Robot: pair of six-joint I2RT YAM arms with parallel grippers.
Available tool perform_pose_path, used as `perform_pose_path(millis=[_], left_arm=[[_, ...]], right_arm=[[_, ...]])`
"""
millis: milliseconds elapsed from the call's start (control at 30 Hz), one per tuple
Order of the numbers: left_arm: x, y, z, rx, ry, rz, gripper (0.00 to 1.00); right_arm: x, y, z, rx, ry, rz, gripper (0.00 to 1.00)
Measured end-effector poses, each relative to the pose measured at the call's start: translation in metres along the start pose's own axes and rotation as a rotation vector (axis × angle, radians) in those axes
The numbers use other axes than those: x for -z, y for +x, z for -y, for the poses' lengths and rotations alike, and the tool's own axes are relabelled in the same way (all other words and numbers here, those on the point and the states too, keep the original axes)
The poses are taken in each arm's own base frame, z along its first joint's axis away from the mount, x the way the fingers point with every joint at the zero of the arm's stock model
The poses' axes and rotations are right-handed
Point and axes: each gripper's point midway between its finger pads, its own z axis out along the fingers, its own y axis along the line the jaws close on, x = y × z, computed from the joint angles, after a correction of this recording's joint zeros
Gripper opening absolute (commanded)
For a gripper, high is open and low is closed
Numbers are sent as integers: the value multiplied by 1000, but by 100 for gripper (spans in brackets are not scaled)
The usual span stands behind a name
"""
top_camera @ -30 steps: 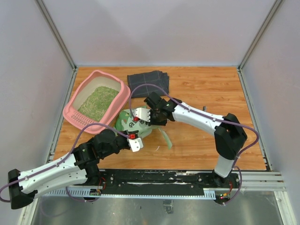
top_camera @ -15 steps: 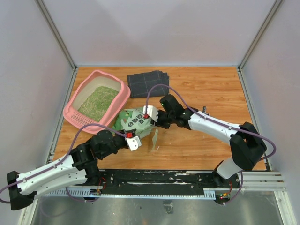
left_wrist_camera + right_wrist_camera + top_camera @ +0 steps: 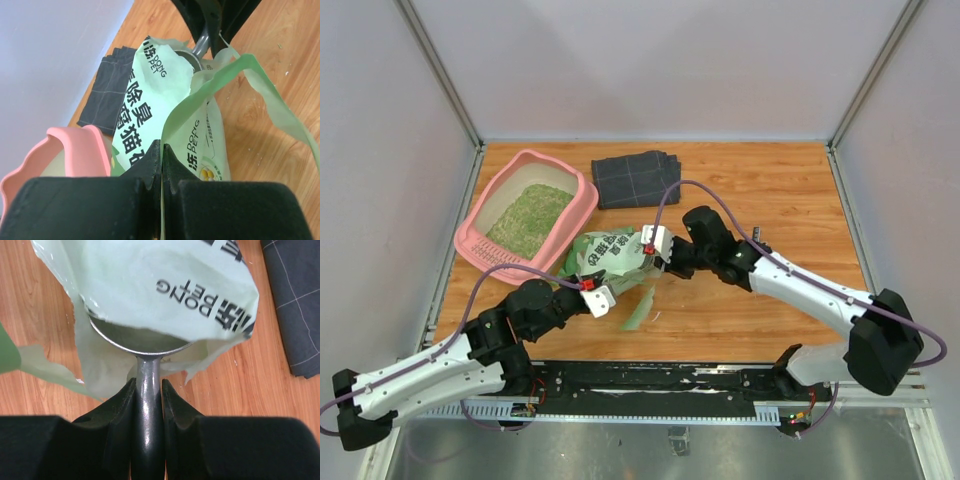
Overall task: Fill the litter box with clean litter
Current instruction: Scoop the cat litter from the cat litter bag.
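The pink litter box (image 3: 584, 201) stands at the back left of the table, with a bed of greenish clean litter (image 3: 528, 218) in it; its rim (image 3: 75, 150) shows in the left wrist view. Just right of it lies the green-and-white bag (image 3: 608, 254). My left gripper (image 3: 601, 298) is shut on a thin edge of the bag (image 3: 200, 125). My right gripper (image 3: 655, 243) is shut on the handle of the grey metal scoop (image 3: 147, 390). The scoop's bowl sits inside the bag's torn mouth (image 3: 165, 285), mostly covered by the plastic.
A dark grey folded cloth (image 3: 635, 178) lies behind the bag, close to the litter box's far corner. A torn green strip of the bag (image 3: 639, 306) hangs loose over the wood. Pale walls enclose the table on three sides.
My right arm has swung out to the right and risen a little, carrying the scoop slightly right at the bag's mouth. The bag's loose strip has shifted left. The left gripper holds its grip.
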Motion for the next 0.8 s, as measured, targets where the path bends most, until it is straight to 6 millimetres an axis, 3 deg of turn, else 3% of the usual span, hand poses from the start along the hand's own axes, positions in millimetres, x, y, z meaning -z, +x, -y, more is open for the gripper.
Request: perform_pose_path(millis=[400,800], left_arm=[[6,-4,-13,54,-70,14,0],[9,-2,-20,65,-106,5,0]], right_arm=[[39,5,-5,-43,34,28,1],[62,13,-15,-38,78,52,1]])
